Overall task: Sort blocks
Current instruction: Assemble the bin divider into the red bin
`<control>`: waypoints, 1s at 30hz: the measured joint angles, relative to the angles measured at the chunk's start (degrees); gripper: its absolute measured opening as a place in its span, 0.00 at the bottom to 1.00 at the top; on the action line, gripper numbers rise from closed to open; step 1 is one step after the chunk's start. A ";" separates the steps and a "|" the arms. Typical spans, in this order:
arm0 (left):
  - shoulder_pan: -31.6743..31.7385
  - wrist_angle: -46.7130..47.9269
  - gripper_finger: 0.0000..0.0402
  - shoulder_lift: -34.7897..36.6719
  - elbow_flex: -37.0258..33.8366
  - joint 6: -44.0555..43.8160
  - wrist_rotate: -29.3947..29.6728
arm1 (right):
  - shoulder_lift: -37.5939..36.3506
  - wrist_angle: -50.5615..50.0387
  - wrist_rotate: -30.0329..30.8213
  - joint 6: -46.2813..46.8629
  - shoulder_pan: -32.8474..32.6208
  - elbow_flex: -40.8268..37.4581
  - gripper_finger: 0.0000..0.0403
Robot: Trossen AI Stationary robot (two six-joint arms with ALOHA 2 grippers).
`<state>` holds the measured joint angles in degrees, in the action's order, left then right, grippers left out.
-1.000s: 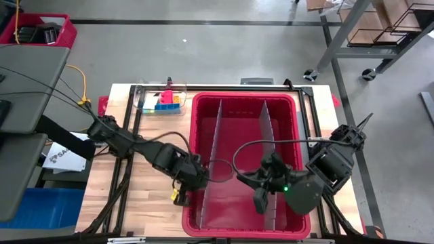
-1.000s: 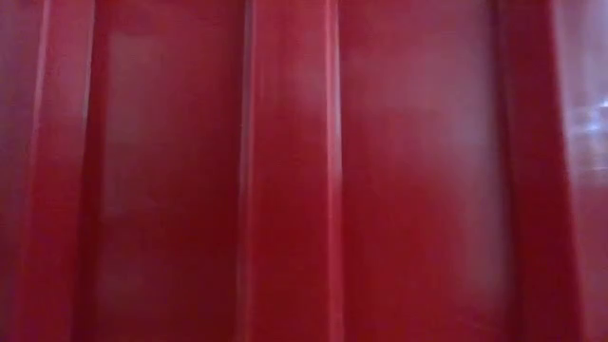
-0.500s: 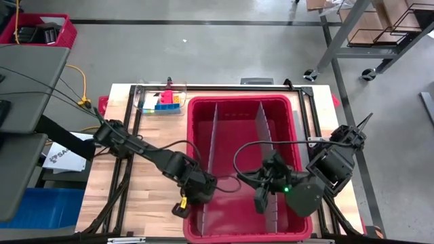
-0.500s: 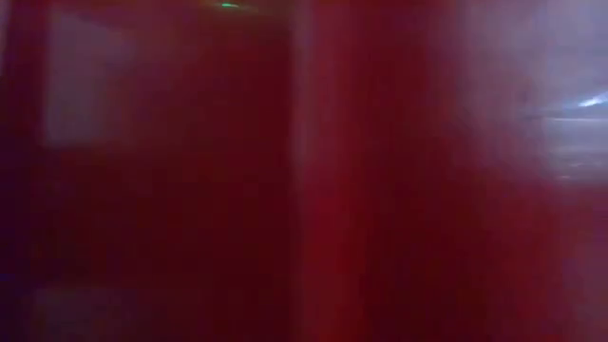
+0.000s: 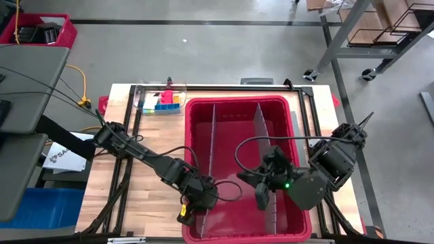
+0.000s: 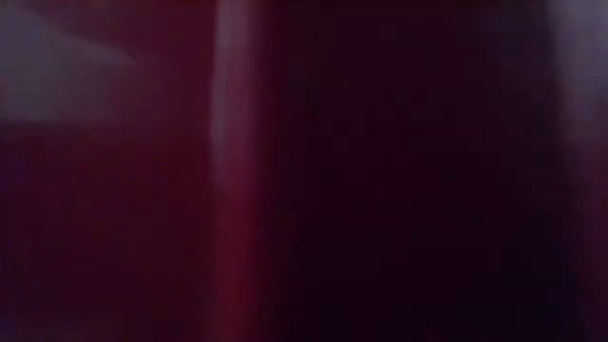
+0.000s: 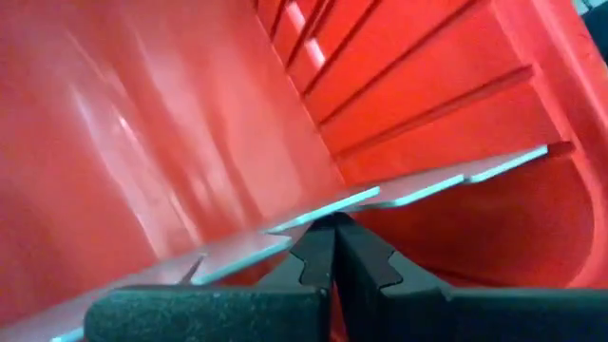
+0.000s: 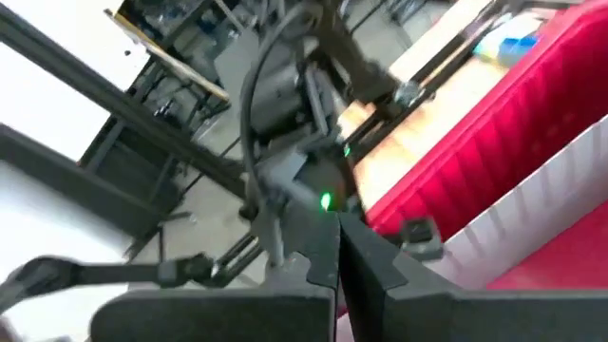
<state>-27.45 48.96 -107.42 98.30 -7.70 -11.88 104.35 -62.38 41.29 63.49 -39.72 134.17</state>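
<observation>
The blocks [image 5: 165, 102], small and coloured, lie in a clear tray [image 5: 146, 103] at the table's far left. The big red bin [image 5: 298, 135] stands mid-table with two grey divider sheets, left [image 5: 209, 149] and right [image 5: 268, 135], upright inside it. My left gripper [image 5: 196, 203] is shut and reaches down into the bin's near left corner, its tips [image 7: 332, 228] at the left divider [image 7: 418, 190]. My right gripper [image 5: 261, 196] hangs shut above the right divider; in its wrist view its fingers [image 8: 337, 252] hold nothing. My left gripper's shut fingertips [image 7: 332, 224] meet the left divider sheet at its upper edge [image 7: 328, 211], near the sheet's near end. The sheet runs across the tips, not between them. The fingers slant down from the table's left. The sheet stands in the bin.
The bin's near wall fills the low view [image 6: 237, 171]. A black metal frame [image 5: 135, 135] runs along the wooden table top around the bin. Bare wood [image 5: 152, 203] lies to the bin's left. Cables [image 5: 244, 152] loop from the arms over the bin.
My left gripper has moved toward the table's near edge and down into the bin's near left corner, tipping and rolling as it went. The red bin has slid toward the near edge with it and turned slightly. My right gripper has stayed where it was.
</observation>
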 joint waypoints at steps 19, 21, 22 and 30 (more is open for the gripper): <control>2.69 3.99 0.00 0.31 0.00 5.85 -2.58 | 6.69 -27.67 -43.39 42.32 -7.47 -3.22 0.00; 2.65 3.99 0.00 0.31 0.00 5.85 -2.62 | 6.40 -27.55 -47.08 45.59 -8.56 -5.37 0.00; 2.68 4.01 0.00 0.31 0.00 5.85 -2.64 | 6.26 -27.33 -49.55 46.18 -9.15 -6.80 0.00; 2.67 5.30 0.00 0.31 0.00 5.84 -2.69 | 5.63 -27.84 -65.05 48.59 -15.15 -11.35 0.00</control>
<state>-24.77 54.26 -107.11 98.30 -1.86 -14.57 109.98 -90.22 -23.76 112.08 -54.87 122.82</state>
